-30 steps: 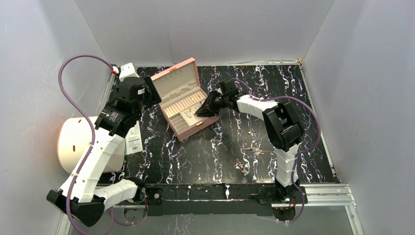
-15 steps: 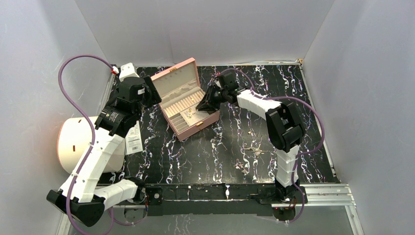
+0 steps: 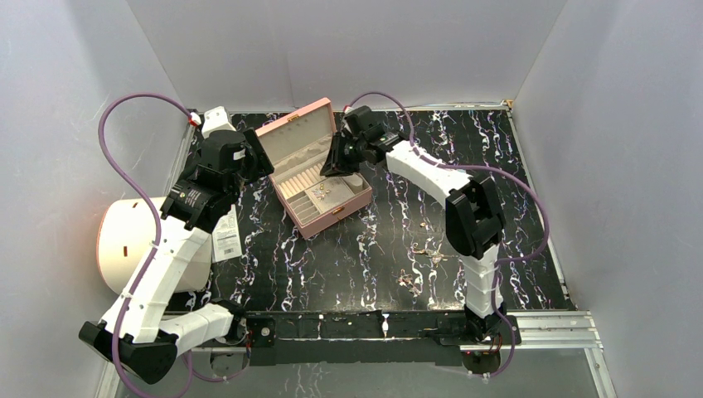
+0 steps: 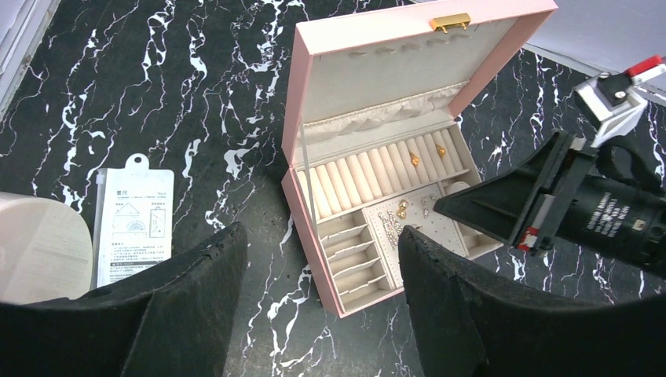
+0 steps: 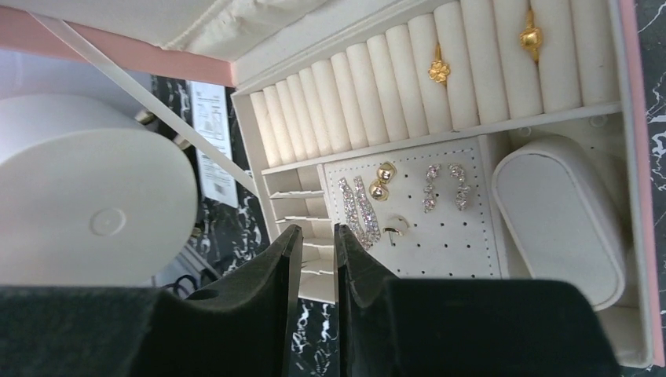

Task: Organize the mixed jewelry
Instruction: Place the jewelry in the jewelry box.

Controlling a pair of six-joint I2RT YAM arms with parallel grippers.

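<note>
The pink box stands open toward the desk's far-left corner, its slots exposed for filling. Over its earring pad hangs the right gripper, jaws almost together, nothing visibly held; the left gripper gapes empty. Some mixed jewelry sits inside; loose pieces wait toward the near-right corner.

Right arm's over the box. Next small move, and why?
Likely lift the right gripper clear of the pink box and swing it toward the loose jewelry on the table near its base: nothing shows between its nearly shut fingers, and those pieces lie unsorted.
</note>
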